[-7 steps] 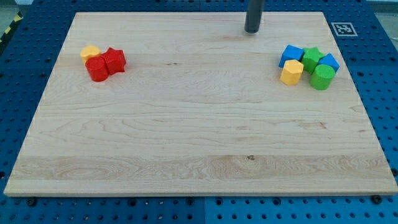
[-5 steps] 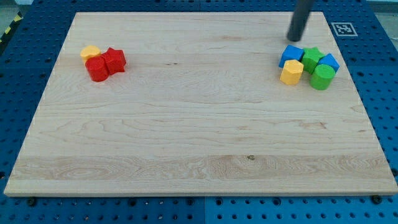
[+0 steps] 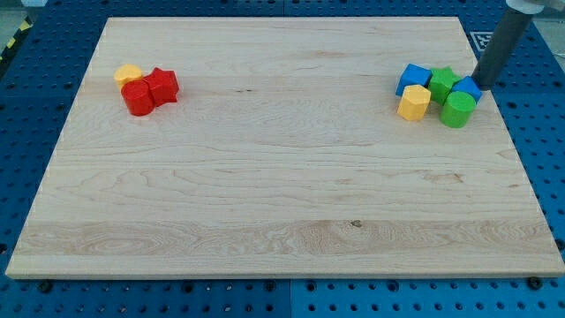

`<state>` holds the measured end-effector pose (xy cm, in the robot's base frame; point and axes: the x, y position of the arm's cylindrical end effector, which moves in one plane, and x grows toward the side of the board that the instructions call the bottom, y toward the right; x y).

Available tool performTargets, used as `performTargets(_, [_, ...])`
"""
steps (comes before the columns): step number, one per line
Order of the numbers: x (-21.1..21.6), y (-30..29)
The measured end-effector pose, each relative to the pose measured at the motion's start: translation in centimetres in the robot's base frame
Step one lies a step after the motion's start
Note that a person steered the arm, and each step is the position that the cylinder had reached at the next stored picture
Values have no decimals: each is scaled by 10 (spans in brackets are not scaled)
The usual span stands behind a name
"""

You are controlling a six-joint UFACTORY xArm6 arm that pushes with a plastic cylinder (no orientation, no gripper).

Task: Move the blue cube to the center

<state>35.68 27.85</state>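
Note:
A cluster of blocks sits at the view's right of the wooden board [image 3: 282, 203]. It holds a blue cube [image 3: 412, 78] on the left, a green star [image 3: 443, 83], a second blue block [image 3: 468, 88] on the right, a yellow block [image 3: 413, 103] and a green cylinder [image 3: 457, 109]. My tip [image 3: 485, 84] is at the board's right edge, just right of the second blue block and close to touching it. It stands on the far side of the cluster from the blue cube.
At the view's upper left lie a yellow block [image 3: 129, 74], a red cylinder [image 3: 138, 98] and a red star [image 3: 161, 86], all touching. A fiducial tag [image 3: 487, 40] marks the board's top right corner.
My tip has swept from the top middle of the board to the right, past the cluster's top, and down to its right side. No block has moved.

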Motion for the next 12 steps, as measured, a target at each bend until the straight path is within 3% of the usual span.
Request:
performTargets(2, [14, -45])
performTargets(4, [-20, -75])
performTargets(8, [2, -193])
performTargets(10, [34, -200])
performTargets(12, [37, -211])
